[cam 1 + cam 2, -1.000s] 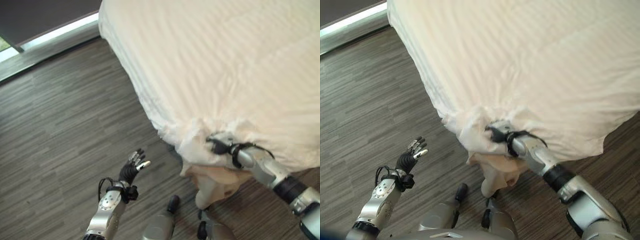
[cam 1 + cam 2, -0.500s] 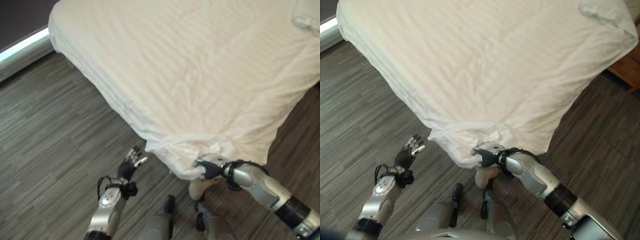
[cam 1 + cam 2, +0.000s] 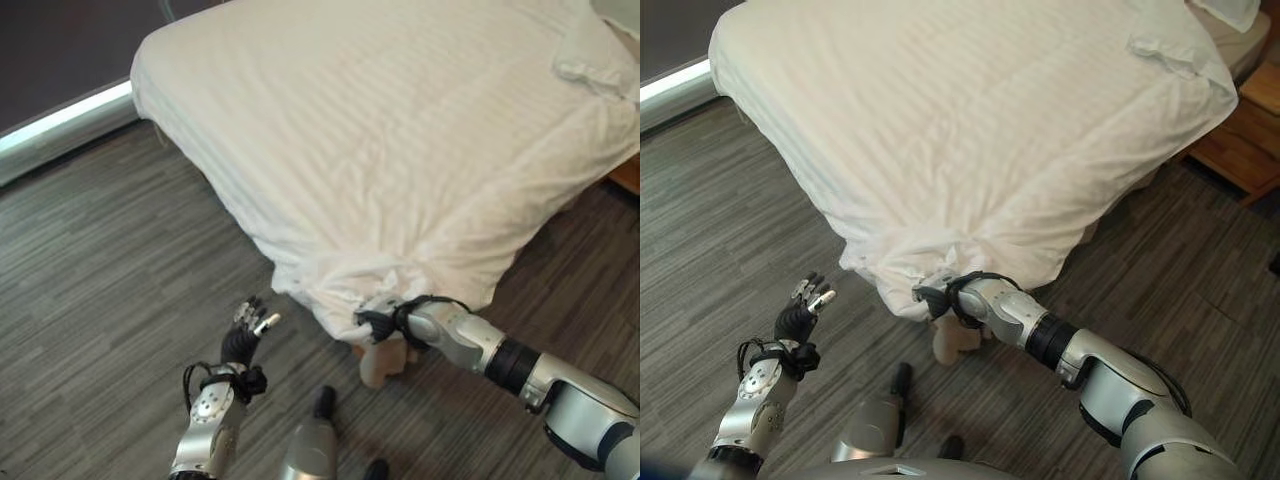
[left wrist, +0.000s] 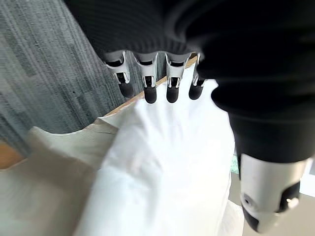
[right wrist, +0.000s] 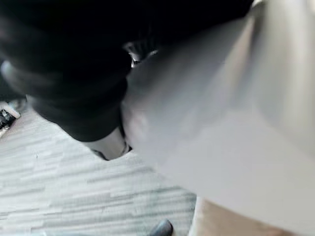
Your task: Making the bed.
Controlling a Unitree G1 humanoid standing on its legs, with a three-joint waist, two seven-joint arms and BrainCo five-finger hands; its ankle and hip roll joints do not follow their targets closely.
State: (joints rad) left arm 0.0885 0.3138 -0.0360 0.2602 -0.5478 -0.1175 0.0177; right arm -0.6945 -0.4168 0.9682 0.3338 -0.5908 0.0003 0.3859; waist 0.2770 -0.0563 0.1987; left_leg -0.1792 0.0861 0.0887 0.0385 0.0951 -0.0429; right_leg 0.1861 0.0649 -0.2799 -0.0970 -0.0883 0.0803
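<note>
Soft, even daylight fills the room — a bright strip of light (image 3: 60, 125) runs along the floor at the far wall. The white duvet (image 3: 400, 130) reads pale, near overexposed. The right wrist view is heavily blurred — the cloth lies out of focus.

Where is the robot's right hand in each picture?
Left eye view: right hand at lower middle, in the white duvet corner.
Right eye view: lower middle, same bunched corner.
Left wrist view: not in it.
Right wrist view: dark cover against the cloth.
Shared landmark: the duvet corner.
</note>
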